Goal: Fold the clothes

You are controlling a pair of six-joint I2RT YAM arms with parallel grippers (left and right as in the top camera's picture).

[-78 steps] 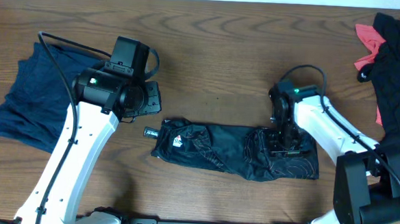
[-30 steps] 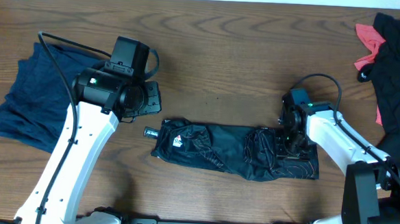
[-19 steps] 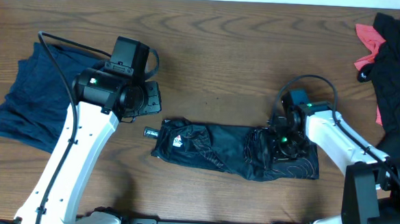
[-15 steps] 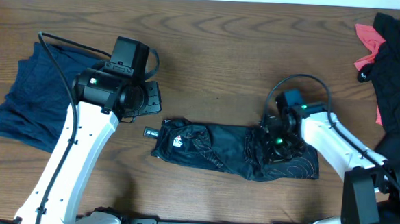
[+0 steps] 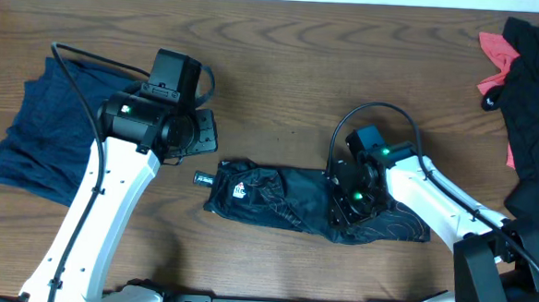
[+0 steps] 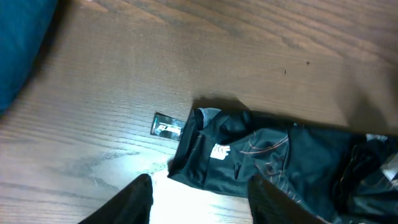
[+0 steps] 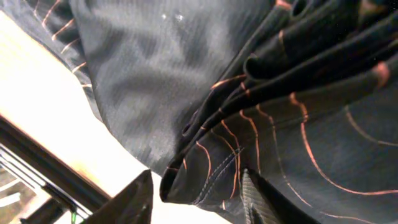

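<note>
The black jersey (image 5: pixel 285 205) lies as a long folded strip at the front middle of the table, logo end to the left. It also shows in the left wrist view (image 6: pixel 273 158) and fills the right wrist view (image 7: pixel 205 81). My right gripper (image 5: pixel 354 196) is low over the strip's bunched right part. Its fingers (image 7: pixel 194 198) are open, with a fold edge of the jersey between them. My left gripper (image 5: pixel 199 134) hovers above the table behind the jersey's left end, and its fingers (image 6: pixel 200 202) are open and empty.
A navy-blue garment (image 5: pixel 30 129) lies crumpled at the left; its edge shows in the left wrist view (image 6: pixel 18 43). A black and coral-pink garment (image 5: pixel 532 82) is heaped at the right edge. A small black tag (image 5: pixel 202 177) lies on the wood by the jersey's left end.
My right gripper has moved left along the jersey, from near its right end to the bunched folds right of the middle. The left arm and the jersey's outline have not visibly moved.
</note>
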